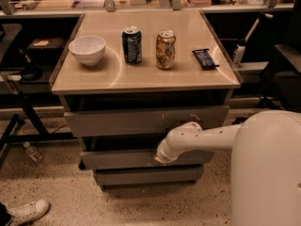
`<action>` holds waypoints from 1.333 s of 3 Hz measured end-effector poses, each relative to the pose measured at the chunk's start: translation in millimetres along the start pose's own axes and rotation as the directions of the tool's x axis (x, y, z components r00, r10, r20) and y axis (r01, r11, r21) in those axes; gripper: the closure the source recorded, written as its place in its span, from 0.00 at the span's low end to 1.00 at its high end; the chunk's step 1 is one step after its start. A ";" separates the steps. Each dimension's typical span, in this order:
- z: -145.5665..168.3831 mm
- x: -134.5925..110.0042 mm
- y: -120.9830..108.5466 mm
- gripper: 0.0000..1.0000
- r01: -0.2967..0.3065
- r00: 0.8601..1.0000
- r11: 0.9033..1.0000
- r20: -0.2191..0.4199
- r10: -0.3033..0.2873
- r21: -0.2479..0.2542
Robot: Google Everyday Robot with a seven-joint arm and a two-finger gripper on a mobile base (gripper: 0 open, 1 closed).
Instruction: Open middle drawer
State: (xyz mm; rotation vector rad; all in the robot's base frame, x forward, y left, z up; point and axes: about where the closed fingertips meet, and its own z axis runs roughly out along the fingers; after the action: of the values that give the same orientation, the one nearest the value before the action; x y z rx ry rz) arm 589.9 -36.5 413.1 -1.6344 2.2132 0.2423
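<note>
The gripper [161, 158] sits at the top lip of the middle drawer [117, 158], below the bench's [141, 80] front edge and right of centre. Its grip cannot be told. The drawer front looks stiff, smooth and handle-less, so that lip seems the likeliest hold.

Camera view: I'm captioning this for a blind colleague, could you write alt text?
The robot's hand, on a white arm, is at the front of the middle drawer of a grey cabinet. On top are a white bowl, a blue can, a gold can and a dark bar.
</note>
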 end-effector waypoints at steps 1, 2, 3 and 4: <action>-7.5 -3.3 -1.0 1.00 0.000 1.000 1.000 0.000 0.000 0.000; -12.9 -5.7 -2.6 1.00 0.000 1.000 1.000 0.000 0.000 0.000; -17.8 -7.5 -3.9 1.00 0.000 1.000 1.000 0.000 0.000 0.001; -26.9 1.2 -7.8 1.00 -0.004 1.000 1.000 -0.013 0.004 0.027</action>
State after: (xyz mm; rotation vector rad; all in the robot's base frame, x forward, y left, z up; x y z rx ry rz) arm 591.7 -49.4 437.8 -1.6221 2.2202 0.2031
